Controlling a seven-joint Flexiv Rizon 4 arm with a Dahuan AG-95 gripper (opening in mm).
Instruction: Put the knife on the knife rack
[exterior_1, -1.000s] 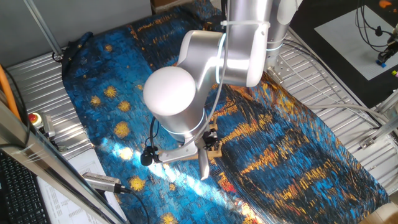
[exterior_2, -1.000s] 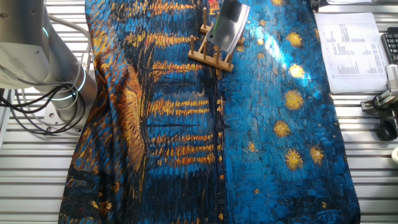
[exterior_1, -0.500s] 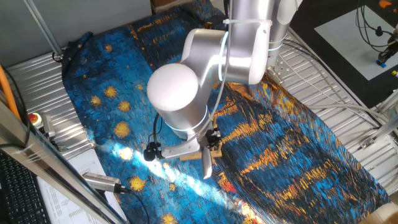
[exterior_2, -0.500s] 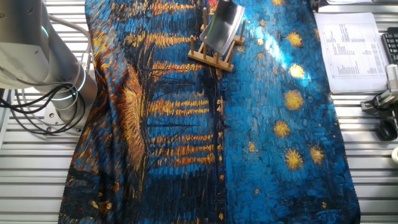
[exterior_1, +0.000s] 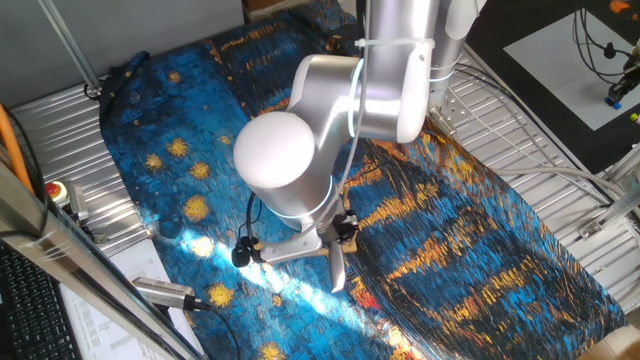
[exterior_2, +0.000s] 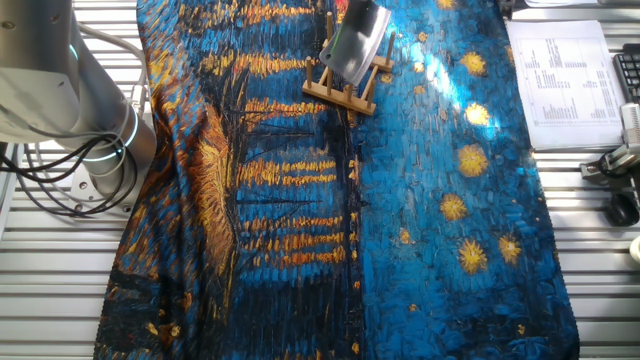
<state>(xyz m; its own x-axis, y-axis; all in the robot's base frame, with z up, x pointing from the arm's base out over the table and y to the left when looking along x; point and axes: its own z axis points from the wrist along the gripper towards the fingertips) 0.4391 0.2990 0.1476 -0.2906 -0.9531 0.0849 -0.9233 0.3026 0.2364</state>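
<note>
The knife (exterior_2: 357, 42) has a broad dull-grey blade. It hangs tilted just over the far end of the light-tan wooden knife rack (exterior_2: 344, 88), and its top is cut off by the frame edge. In one fixed view the blade (exterior_1: 337, 268) points down beside the rack (exterior_1: 347, 229), which mostly hides behind the arm. My gripper (exterior_1: 322, 243) is largely hidden under the arm's big white wrist. It holds the knife by the handle, which I cannot see.
A blue and orange painted cloth (exterior_2: 300, 220) covers the table. A silver cylinder with a black cable (exterior_1: 165, 291) lies at the cloth's edge. A printed sheet (exterior_2: 562, 70) and black gear (exterior_2: 622, 205) lie on the metal side. The arm's base (exterior_2: 90, 150) stands on the other side.
The knife has shifted a little sideways over the rack, and the blade tip sits slightly lower. The arm's wrist swung slightly one way and back.
</note>
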